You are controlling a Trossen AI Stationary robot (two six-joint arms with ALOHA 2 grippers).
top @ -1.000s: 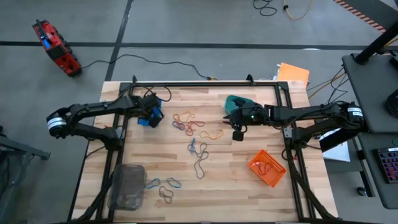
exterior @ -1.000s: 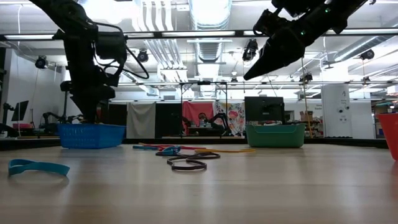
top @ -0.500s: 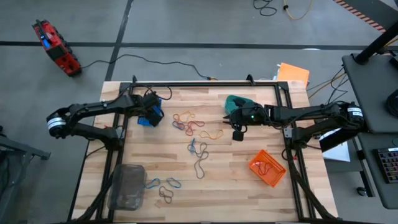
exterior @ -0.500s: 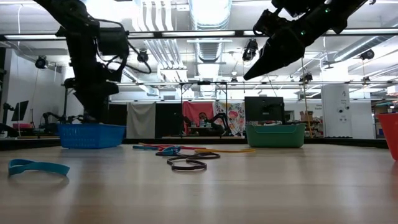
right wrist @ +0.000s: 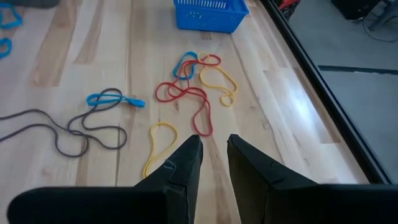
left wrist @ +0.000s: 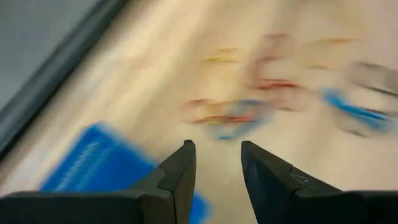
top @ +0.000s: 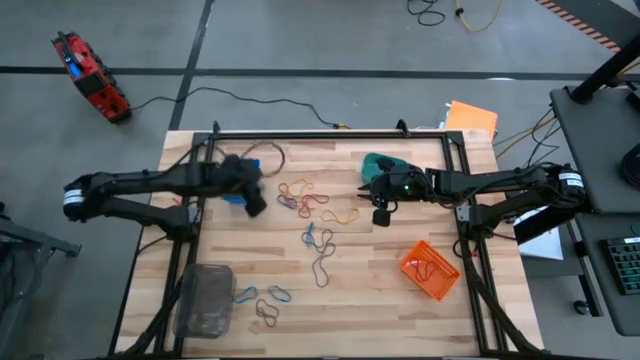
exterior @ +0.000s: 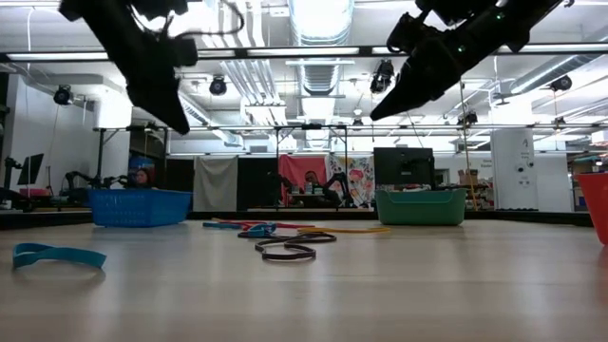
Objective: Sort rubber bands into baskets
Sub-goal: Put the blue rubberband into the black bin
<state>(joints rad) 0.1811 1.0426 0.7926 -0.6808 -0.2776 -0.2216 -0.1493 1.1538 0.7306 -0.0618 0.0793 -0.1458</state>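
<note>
Blue basket [top: 232, 192] sits right under my left gripper [top: 254, 206], whose fingers are parted with nothing between them. Red, yellow and blue rubber bands [top: 303, 197] lie just ahead of it on the wood table [top: 380, 290]. Right gripper [top: 382, 217] hangs beside the teal basket [top: 380, 163], fingers slightly apart, empty, above a yellow band [right wrist: 155, 144].

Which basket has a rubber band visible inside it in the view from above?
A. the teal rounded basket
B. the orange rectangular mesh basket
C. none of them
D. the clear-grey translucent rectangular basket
B: in the high view a dark loop lies inside the orange rectangular mesh basket near the table's right edge, while no band can be made out in the other baskets.
</note>
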